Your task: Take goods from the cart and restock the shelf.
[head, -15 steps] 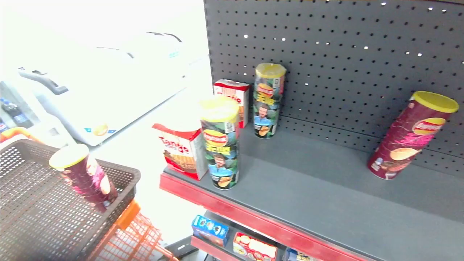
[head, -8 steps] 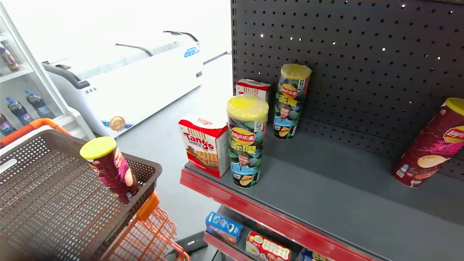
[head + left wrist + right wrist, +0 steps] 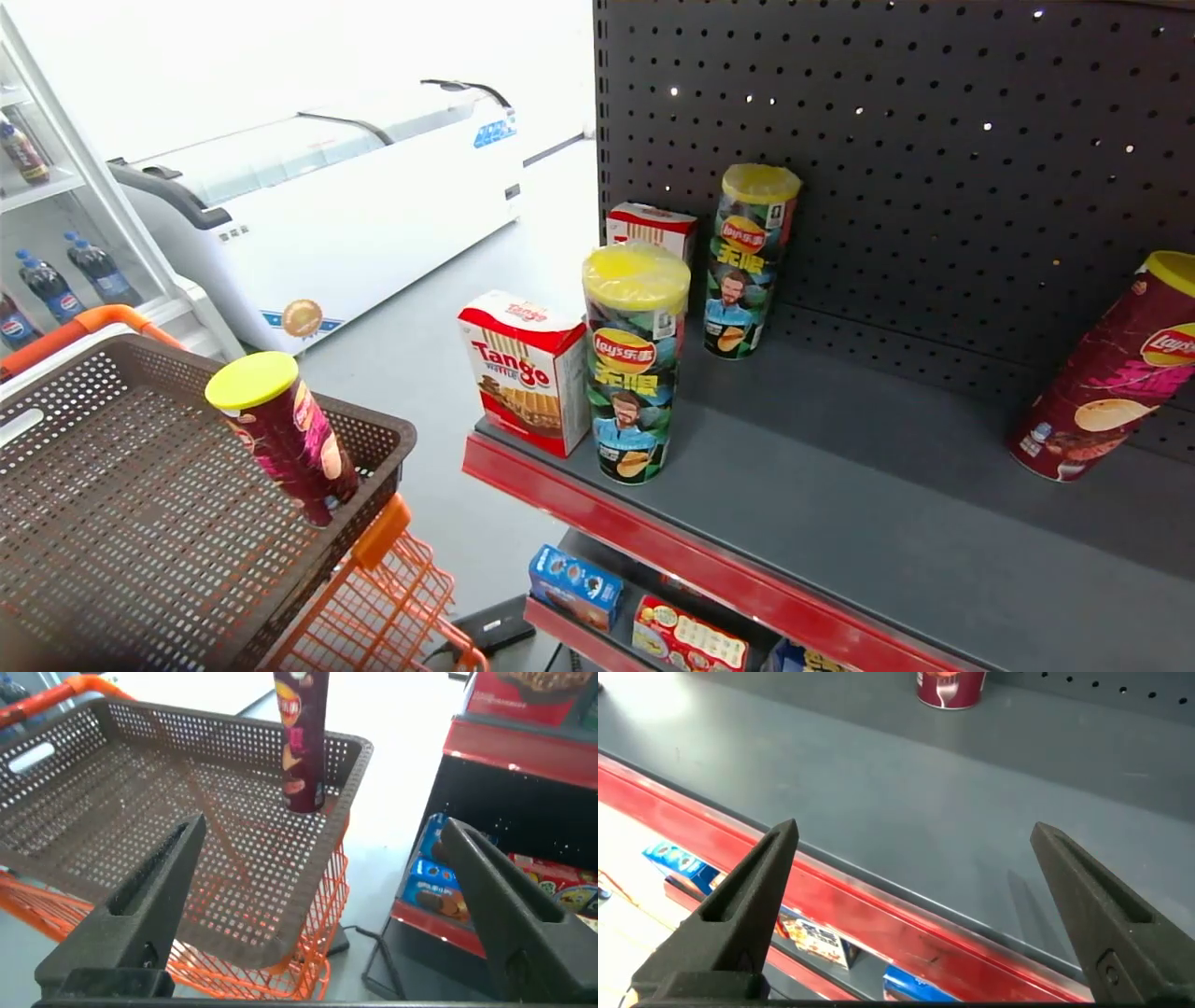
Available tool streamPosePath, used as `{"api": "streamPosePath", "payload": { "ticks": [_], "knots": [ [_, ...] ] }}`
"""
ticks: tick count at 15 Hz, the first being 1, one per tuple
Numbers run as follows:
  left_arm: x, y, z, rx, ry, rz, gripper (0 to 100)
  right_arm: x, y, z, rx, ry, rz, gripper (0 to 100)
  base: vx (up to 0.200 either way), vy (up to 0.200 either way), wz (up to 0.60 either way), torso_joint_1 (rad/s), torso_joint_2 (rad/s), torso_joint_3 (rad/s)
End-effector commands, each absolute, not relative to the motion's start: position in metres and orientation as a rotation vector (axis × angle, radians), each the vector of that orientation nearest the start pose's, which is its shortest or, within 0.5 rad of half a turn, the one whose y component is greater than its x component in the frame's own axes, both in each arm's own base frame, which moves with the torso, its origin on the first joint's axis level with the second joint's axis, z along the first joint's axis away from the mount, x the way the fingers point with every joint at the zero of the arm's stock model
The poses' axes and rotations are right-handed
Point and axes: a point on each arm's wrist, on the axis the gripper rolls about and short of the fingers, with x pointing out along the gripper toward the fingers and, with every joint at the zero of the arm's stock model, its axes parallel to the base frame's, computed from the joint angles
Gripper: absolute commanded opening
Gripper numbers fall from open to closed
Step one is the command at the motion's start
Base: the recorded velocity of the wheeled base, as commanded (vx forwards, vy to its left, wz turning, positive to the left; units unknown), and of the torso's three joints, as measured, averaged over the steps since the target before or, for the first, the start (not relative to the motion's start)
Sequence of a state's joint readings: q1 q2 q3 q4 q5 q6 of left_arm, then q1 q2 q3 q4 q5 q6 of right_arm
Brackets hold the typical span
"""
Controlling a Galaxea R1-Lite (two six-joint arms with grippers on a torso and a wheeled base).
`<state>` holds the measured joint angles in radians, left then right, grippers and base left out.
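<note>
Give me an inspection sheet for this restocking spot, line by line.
Surface: grey shelf board, red front edge, middle bare.
Job's things: maroon can stands in a corner of the cart basket; on the shelf, two green cans and two wafer boxes upright, another maroon can by the pegboard.
Clutter: nothing seen.
Grippers: left gripper open over the basket; right gripper open over the shelf front.
Cables: perhaps a dark lead on the floor by the shelf foot.
Surroundings: white chest freezer, drinks cooler, stocked lower shelf.
</note>
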<state>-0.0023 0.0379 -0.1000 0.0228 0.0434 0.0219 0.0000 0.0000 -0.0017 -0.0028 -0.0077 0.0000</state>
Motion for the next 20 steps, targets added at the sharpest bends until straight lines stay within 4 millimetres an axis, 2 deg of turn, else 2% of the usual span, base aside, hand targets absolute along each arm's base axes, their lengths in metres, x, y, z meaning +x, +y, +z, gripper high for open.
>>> {"api": "streamPosePath", "payload": {
  "ticks": [1,3,5,7,8,9,11,14,15,16,17,20],
  "knots": [
    [-0.015,0.001,0.168,0.051,0.033,0.025,100,-0.023,0.0,0.076,0.0,-0.005,-0.008,100,0.0,0.0,0.0,0.0,0.0,0.0],
    [0.013,0.001,0.181,0.071,0.131,0.017,100,-0.023,0.0,0.076,0.0,-0.005,-0.008,100,0.0,0.0,0.0,0.0,0.0,0.0],
    [0.05,0.008,0.195,0.018,0.227,0.13,100,-0.023,0.0,0.076,0.0,-0.005,-0.008,100,0.0,0.0,0.0,0.0,0.0,0.0],
    [0.074,0.012,0.195,-0.019,0.309,0.024,100,-0.023,0.0,0.076,0.0,-0.005,-0.008,100,0.0,0.0,0.0,0.0,0.0,0.0],
    [0.085,0.013,0.192,-0.013,0.356,0.014,100,-0.023,0.0,0.076,0.0,-0.005,-0.008,100,0.0,0.0,0.0,0.0,0.0,0.0],
    [0.104,0.016,0.187,0.032,0.406,0.012,100,-0.023,0.0,0.076,0.0,-0.005,-0.008,100,0.0,0.0,0.0,0.0,0.0,0.0],
    [0.124,0.021,0.179,0.067,0.443,0.082,100,-0.023,0.0,0.076,0.0,-0.005,-0.008,100,0.0,0.0,0.0,0.0,0.0,0.0],
    [0.168,0.029,0.156,0.064,0.517,0.101,100,-0.023,0.0,0.076,0.0,-0.005,-0.008,100,0.0,0.0,0.0,0.0,0.0,0.0],
    [0.169,0.029,0.156,0.064,0.515,0.101,100,-0.023,0.0,0.076,0.0,-0.005,-0.008,100,0.0,0.0,0.0,0.0,0.0,0.0],
    [0.194,0.032,0.146,0.065,0.5,0.097,100,-0.023,0.0,0.076,0.0,-0.005,-0.008,100,0.0,0.0,0.0,0.0,0.0,0.0],
    [0.209,0.028,0.143,0.072,0.471,0.068,100,-0.023,0.0,0.076,0.0,-0.005,-0.008,100,0.0,0.0,0.0,0.0,0.0,0.0],
    [0.239,0.016,0.132,0.094,0.39,0.011,100,-0.023,0.0,0.076,0.0,-0.005,-0.008,100,0.0,0.0,0.0,0.0,0.0,0.0]
  ]
}}
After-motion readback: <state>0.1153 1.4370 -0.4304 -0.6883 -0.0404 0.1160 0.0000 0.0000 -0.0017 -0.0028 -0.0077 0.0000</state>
